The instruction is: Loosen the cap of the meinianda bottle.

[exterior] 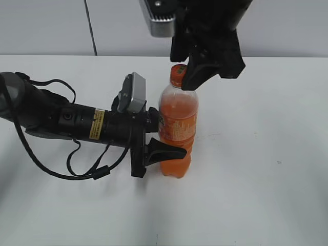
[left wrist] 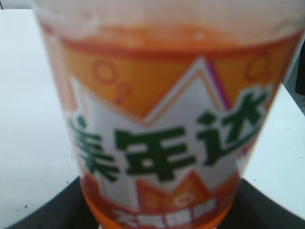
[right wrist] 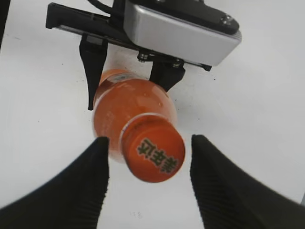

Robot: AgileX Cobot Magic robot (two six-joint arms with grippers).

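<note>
The meinianda bottle (exterior: 177, 118) stands upright on the white table (exterior: 256, 179), with orange drink inside and an orange-and-white label. My left gripper (exterior: 171, 147) is shut on its lower body from the left. The label (left wrist: 162, 119) fills the left wrist view, with the dark fingers (left wrist: 155, 217) at the bottom corners. The orange cap (exterior: 177, 75) sits on the neck. My right gripper (exterior: 187, 69) hangs over it from above. In the right wrist view its jaws (right wrist: 150, 143) are open on either side of the cap (right wrist: 153, 153), with gaps on both sides. The bottle body (right wrist: 128, 102) and the left gripper (right wrist: 128, 81) show below.
The left arm (exterior: 61, 120) lies low across the table from the left, with loose black cables (exterior: 82, 171) looping beside it. A grey wall (exterior: 287, 25) runs behind the table's far edge.
</note>
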